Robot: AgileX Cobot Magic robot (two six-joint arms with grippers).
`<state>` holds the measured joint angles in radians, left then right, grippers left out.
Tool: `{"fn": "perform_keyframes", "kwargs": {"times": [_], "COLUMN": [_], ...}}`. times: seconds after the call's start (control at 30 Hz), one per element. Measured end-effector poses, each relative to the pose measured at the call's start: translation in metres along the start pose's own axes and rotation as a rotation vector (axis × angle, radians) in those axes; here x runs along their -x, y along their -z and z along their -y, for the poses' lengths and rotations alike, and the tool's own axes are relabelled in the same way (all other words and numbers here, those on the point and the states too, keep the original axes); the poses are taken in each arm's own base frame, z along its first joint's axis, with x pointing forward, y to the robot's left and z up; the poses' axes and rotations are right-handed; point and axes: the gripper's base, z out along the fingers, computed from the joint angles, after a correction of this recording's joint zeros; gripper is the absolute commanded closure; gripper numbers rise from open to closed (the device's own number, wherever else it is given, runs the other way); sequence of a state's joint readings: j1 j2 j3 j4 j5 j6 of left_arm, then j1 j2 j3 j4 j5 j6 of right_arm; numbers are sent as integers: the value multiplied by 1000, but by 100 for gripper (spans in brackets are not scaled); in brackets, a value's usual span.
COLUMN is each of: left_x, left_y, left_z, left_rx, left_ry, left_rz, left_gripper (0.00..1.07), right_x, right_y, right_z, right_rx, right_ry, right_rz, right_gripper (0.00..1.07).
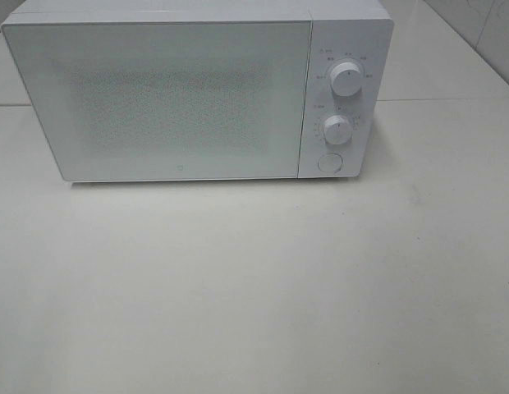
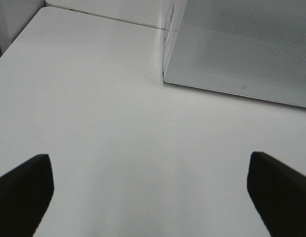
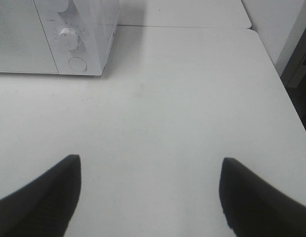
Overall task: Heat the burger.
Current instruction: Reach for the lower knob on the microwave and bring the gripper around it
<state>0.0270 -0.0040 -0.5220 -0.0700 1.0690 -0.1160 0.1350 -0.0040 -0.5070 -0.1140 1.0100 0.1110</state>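
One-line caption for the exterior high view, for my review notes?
White microwave, door shut, upper dial, lower dial and round button on its control panel, on a white table.

Lighting: bright, even, flat; I see my white desk (image 1: 254, 287) nearly washed out. Shadows: faint, soft, at microwave (image 1: 156, 98) base. Sharpness: slightly hazy.

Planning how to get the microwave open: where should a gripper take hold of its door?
The door is flush, with no handle showing. Probably press the round button under the two knobs, straight from the front, then hook the door's freed right edge.
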Motion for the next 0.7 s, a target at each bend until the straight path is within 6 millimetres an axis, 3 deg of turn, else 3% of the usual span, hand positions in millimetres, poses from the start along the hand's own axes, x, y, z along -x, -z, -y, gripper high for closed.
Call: {"fn": "perform_keyframes", "kwargs": {"times": [0.7], "left_x": [-1], "left_y": [-1], "left_z": [-1], "left_rx": [8], "left_ry": [-39], "left_rz": [-5], "left_gripper": [7], "right_x": [0], "right_y": [0], "right_z": [0], "right_rx": [0], "right_ry": [0], "right_rz": [0], "right_gripper": [32]}}
